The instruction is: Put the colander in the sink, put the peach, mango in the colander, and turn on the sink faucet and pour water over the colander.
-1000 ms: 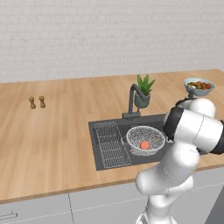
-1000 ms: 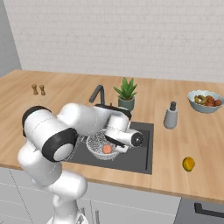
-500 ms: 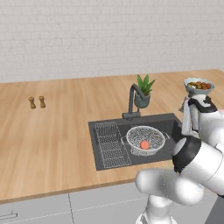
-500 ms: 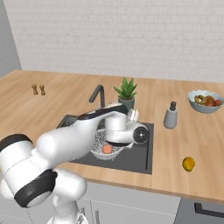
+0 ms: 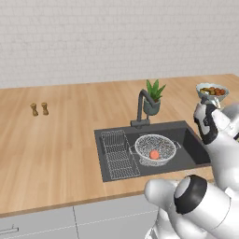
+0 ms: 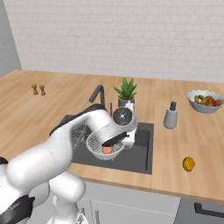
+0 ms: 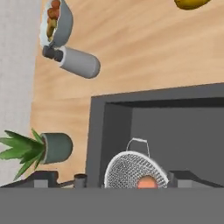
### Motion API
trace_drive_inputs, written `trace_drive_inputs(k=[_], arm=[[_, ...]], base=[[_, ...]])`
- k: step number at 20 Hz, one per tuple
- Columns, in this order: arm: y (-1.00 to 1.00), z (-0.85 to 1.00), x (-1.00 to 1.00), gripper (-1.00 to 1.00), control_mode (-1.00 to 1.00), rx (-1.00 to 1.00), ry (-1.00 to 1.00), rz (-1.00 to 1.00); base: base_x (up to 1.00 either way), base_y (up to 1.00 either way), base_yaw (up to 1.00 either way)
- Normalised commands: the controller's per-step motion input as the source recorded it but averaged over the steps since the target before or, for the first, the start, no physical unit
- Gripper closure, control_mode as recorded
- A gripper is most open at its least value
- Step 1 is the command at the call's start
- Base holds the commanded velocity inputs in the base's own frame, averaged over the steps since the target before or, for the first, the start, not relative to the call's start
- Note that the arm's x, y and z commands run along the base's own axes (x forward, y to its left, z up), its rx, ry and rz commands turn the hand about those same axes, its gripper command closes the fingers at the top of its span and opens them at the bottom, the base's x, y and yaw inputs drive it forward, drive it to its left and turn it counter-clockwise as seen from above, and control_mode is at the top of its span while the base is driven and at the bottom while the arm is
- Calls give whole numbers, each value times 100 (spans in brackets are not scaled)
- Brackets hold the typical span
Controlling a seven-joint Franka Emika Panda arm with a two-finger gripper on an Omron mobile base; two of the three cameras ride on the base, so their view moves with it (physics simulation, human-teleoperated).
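Inside the sink (image 5: 191, 154), the colander (image 5: 155, 147) sits beside the wire rack (image 5: 116, 154), peach (image 5: 154, 154) in its mesh. Mango (image 6: 188, 164) lies on the counter (image 6: 175, 144), well apart. Gripper (image 7: 131, 181) hangs above the basin, fingers spread, holding nothing.

No readable text, labels, brand names, numbers or signs appear anywhere in these views (the surfaces are plain rendered wood, tile and metal, with no printing on them).

White brick wall (image 5: 116, 37) behind wooden counter (image 5: 56, 140), grey cabinets (image 5: 93, 219) below.
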Motion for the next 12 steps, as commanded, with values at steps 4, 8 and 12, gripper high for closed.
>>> trace_drive_inputs(k=[4,8,12], arm=[[-62,17,-27,-100,-100,-60,26,0],[-84,7,-21,-100,-100,-59,33,0],[-96,5,-50,-100,-100,-40,31,9]], base=[[0,0,0],[0,0,0],[0,0,0]])
